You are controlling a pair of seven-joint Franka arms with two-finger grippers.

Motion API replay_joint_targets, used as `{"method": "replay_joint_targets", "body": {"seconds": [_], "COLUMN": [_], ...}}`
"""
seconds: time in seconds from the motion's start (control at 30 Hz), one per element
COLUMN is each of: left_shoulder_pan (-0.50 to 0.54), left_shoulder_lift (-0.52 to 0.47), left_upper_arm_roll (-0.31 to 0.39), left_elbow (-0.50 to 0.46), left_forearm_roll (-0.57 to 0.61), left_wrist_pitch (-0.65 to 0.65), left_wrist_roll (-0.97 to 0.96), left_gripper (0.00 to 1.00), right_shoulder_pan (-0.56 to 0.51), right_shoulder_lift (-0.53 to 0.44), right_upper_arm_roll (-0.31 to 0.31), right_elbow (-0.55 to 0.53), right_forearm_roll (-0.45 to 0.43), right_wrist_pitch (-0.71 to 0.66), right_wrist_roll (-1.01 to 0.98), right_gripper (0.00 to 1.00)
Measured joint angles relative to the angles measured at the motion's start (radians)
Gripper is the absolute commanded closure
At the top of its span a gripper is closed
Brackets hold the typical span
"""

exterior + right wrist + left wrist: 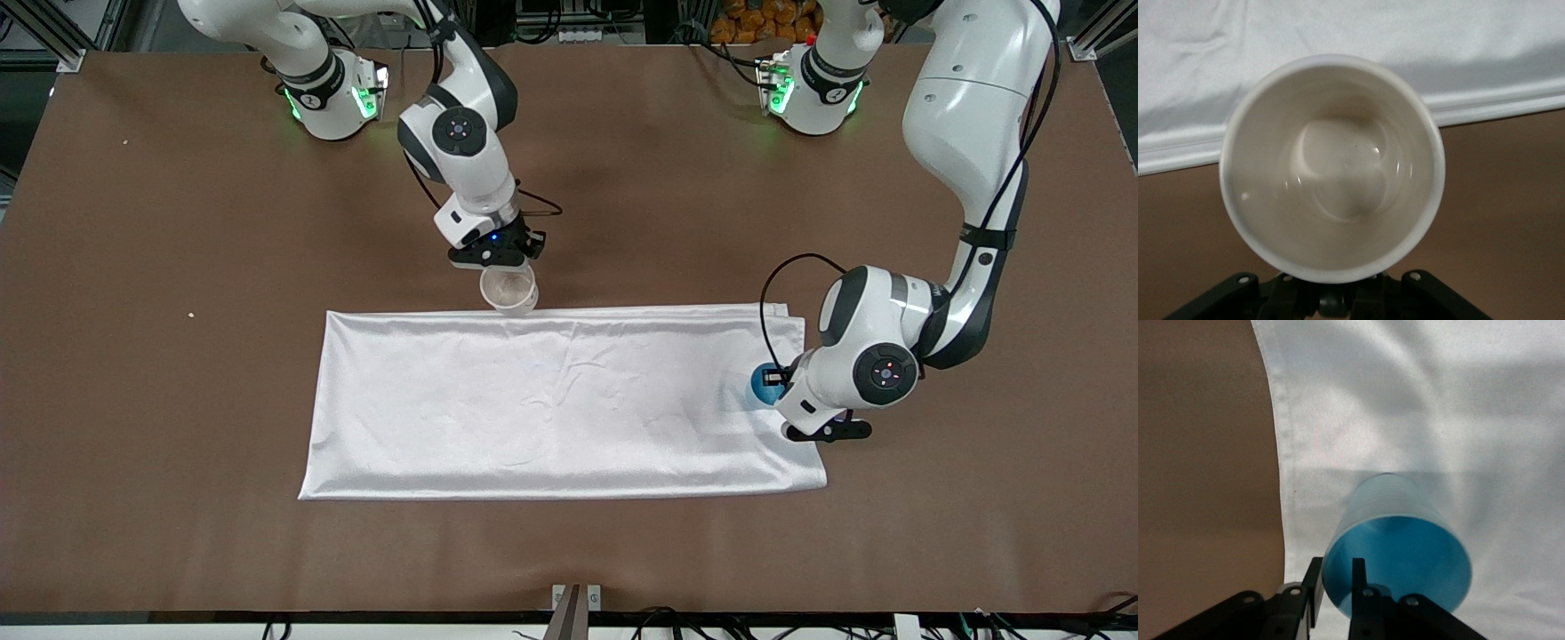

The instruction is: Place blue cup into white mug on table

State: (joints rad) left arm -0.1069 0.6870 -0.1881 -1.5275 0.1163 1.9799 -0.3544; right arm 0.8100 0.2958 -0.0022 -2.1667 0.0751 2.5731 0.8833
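At the cloth's [560, 400] three o'clock end, left claw [1335, 590] pinches the light, rigid blue cup's [1398, 553] rim; right claw [508, 258] clamps the stiff, breakable white mug [509, 291] by its rim at twelve o'clock over the counter [178, 356]

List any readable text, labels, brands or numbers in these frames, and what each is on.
None can be read.
white mug, in the right gripper: inside and rim plain; no print visible.
blue cup, in the left gripper: plain.
white cloth and table: unmarked.
Arm joint caps and bases: small marks, too small to read.
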Motion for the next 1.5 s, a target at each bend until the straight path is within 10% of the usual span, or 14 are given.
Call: {"method": "replay_joint_targets", "body": {"seconds": [0.67, 0.7, 0.8, 0.87, 1.5], "left_shoulder_pan": [-0.005, -0.005, -0.005, -0.005, -0.007], "left_shoulder_lift": [-0.003, -0.002, -0.003, -0.004, -0.03], "left_upper_arm_roll": [-0.004, -0.004, -0.004, -0.004, -0.03], "left_elbow": [0.006, 0.007, 0.012, 0.02, 0.102], "left_forearm_roll": [0.0, 0.0, 0.0, 0.0, 0.0], "left_wrist_pitch": [0.001, 0.001, 0.001, 0.0, -0.124], "left_wrist_roll": [0.0, 0.0, 0.0, 0.0, 0.0], "left_gripper": [1.0, 1.0, 1.0, 1.0, 1.0], "right_shoulder_pan": [0.143, 0.147, 0.156, 0.157, 0.148], "right_shoulder_lift": [0.038, 0.044, 0.064, 0.074, 0.08], "right_upper_arm_roll": [-0.001, -0.001, -0.002, -0.003, -0.074], "right_elbow": [-0.067, -0.068, -0.069, -0.069, -0.015], "right_forearm_roll": [0.0, 0.0, 0.0, 0.0, 0.0], "right_wrist_pitch": [0.147, 0.157, 0.178, 0.187, 0.123], "right_wrist_roll": [0.149, 0.153, 0.165, 0.17, 0.227], "right_gripper": [1.0, 0.92, 0.24, 0.03, 0.0]}}
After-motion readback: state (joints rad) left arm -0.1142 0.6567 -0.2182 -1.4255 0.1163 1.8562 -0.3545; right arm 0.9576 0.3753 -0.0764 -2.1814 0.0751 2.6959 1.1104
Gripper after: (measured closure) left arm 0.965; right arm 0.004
